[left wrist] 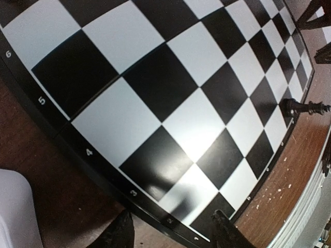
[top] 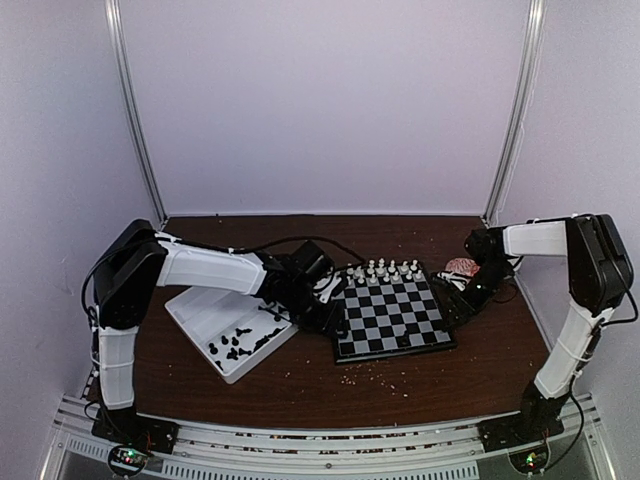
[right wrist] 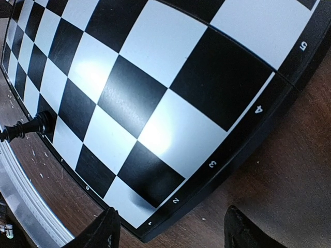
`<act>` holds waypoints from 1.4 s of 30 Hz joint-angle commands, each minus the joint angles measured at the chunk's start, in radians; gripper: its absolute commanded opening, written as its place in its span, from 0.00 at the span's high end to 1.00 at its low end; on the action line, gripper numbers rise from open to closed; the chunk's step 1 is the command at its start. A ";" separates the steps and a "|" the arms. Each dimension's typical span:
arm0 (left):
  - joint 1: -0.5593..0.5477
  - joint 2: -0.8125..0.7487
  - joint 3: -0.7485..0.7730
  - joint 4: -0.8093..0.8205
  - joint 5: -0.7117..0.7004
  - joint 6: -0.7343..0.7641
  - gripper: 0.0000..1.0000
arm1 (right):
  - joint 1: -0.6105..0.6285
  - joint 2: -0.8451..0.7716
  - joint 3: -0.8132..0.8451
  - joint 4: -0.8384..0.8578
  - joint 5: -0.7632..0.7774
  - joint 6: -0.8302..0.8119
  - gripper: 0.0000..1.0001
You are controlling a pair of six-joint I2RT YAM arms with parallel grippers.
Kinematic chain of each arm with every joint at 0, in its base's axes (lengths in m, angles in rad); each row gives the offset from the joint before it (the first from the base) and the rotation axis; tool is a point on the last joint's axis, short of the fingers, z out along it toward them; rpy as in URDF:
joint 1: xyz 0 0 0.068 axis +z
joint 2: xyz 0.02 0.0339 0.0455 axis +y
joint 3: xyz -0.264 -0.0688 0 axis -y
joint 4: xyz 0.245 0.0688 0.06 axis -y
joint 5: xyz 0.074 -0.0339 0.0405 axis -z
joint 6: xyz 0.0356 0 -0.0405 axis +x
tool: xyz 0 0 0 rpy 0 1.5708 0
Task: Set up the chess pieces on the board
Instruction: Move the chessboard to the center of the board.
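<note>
The board (top: 392,318) lies mid-table, with a row of white pieces (top: 385,269) along its far edge. Several black chess pieces (top: 240,343) lie in the white tray (top: 195,300) to its left. One black piece (left wrist: 305,107) stands upright at the board's near edge; it also shows in the right wrist view (right wrist: 26,127). My left gripper (top: 335,318) is open and empty at the board's left edge (left wrist: 173,237), by ranks 2 and 3. My right gripper (top: 452,305) is open and empty at the board's right near corner (right wrist: 173,232).
A pink, patterned object (top: 461,268) lies behind my right gripper at the board's far right. Pale crumbs (top: 385,372) speckle the brown table in front of the board. A corner of the tray (left wrist: 15,206) shows beside my left gripper.
</note>
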 commanded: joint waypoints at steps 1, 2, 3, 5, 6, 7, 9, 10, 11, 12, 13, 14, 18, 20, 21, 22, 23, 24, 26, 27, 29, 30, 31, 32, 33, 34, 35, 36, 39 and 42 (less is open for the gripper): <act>0.013 0.030 0.043 -0.005 -0.014 -0.036 0.49 | 0.009 0.019 0.038 -0.028 0.008 0.009 0.31; 0.013 0.031 0.043 -0.006 -0.018 -0.037 0.49 | 0.011 0.023 0.045 -0.034 0.012 0.007 0.30; 0.013 0.031 0.044 -0.010 -0.022 -0.041 0.49 | 0.013 0.030 0.051 -0.043 0.016 0.003 0.30; 0.015 0.036 0.047 -0.017 -0.025 -0.043 0.49 | 0.019 0.041 0.066 -0.066 0.024 -0.011 0.30; 0.018 0.046 0.052 -0.021 -0.018 -0.041 0.49 | 0.025 0.051 0.078 -0.084 0.028 -0.020 0.30; 0.019 0.053 0.056 -0.019 -0.012 -0.039 0.49 | 0.031 0.064 0.092 -0.105 0.032 -0.032 0.30; 0.019 0.066 0.065 -0.013 0.000 -0.034 0.49 | 0.043 0.086 0.119 -0.151 0.036 -0.051 0.30; 0.019 0.071 0.069 -0.013 0.007 -0.033 0.49 | 0.052 0.096 0.132 -0.174 0.034 -0.064 0.30; 0.018 0.075 0.071 -0.013 0.011 -0.031 0.50 | 0.061 0.108 0.145 -0.200 0.030 -0.075 0.30; 0.019 0.076 0.070 -0.011 0.012 -0.029 0.50 | 0.071 0.119 0.153 -0.220 0.026 -0.081 0.30; 0.019 0.075 0.068 -0.011 0.015 -0.026 0.50 | 0.082 0.128 0.160 -0.236 0.022 -0.087 0.30; 0.019 0.075 0.068 -0.011 0.020 -0.022 0.50 | 0.095 0.137 0.165 -0.251 0.016 -0.092 0.30; 0.018 0.064 0.059 0.005 0.048 -0.001 0.52 | 0.147 0.142 0.157 -0.273 -0.006 -0.107 0.30; 0.016 0.055 0.053 0.007 0.058 0.008 0.53 | 0.162 0.139 0.147 -0.282 -0.017 -0.110 0.31; 0.014 0.050 0.048 0.010 0.064 0.015 0.54 | 0.168 0.136 0.140 -0.286 -0.021 -0.111 0.31; 0.013 0.044 0.041 0.015 0.075 0.024 0.55 | 0.172 0.131 0.131 -0.288 -0.025 -0.114 0.31; 0.009 0.040 0.038 0.017 0.084 0.035 0.55 | 0.177 0.127 0.120 -0.291 -0.029 -0.117 0.31; 0.004 0.036 0.037 0.015 0.091 0.045 0.56 | 0.180 0.120 0.108 -0.291 -0.030 -0.119 0.31; -0.012 0.031 0.037 0.005 0.104 0.065 0.57 | 0.187 0.106 0.084 -0.290 -0.028 -0.122 0.32; -0.019 0.028 0.038 -0.003 0.107 0.072 0.58 | 0.191 0.098 0.071 -0.289 -0.028 -0.123 0.32; -0.035 0.022 0.041 -0.016 0.110 0.080 0.59 | 0.199 0.089 0.048 -0.285 -0.029 -0.121 0.32; -0.043 0.018 0.040 -0.022 0.108 0.081 0.60 | 0.204 0.084 0.037 -0.281 -0.030 -0.119 0.32; -0.051 0.012 0.038 -0.026 0.108 0.082 0.60 | 0.209 0.080 0.027 -0.277 -0.031 -0.118 0.32; -0.059 0.005 0.032 -0.028 0.103 0.081 0.60 | 0.212 0.075 0.017 -0.273 -0.031 -0.115 0.32; -0.065 -0.005 0.025 -0.028 0.092 0.080 0.60 | 0.217 0.074 0.010 -0.269 -0.031 -0.113 0.32; -0.070 -0.017 0.011 -0.027 0.082 0.079 0.61 | 0.223 0.069 0.005 -0.264 -0.031 -0.110 0.31; -0.075 -0.031 0.003 -0.026 0.077 0.084 0.61 | 0.226 0.068 0.002 -0.259 -0.031 -0.106 0.32; -0.078 -0.042 -0.005 -0.023 0.075 0.093 0.61 | 0.230 0.065 0.000 -0.254 -0.031 -0.100 0.32; -0.092 -0.062 -0.017 -0.009 0.075 0.121 0.61 | 0.244 0.065 0.002 -0.245 -0.034 -0.088 0.31; -0.114 -0.052 -0.004 0.000 0.092 0.132 0.62 | 0.266 0.065 -0.001 -0.242 -0.034 -0.082 0.32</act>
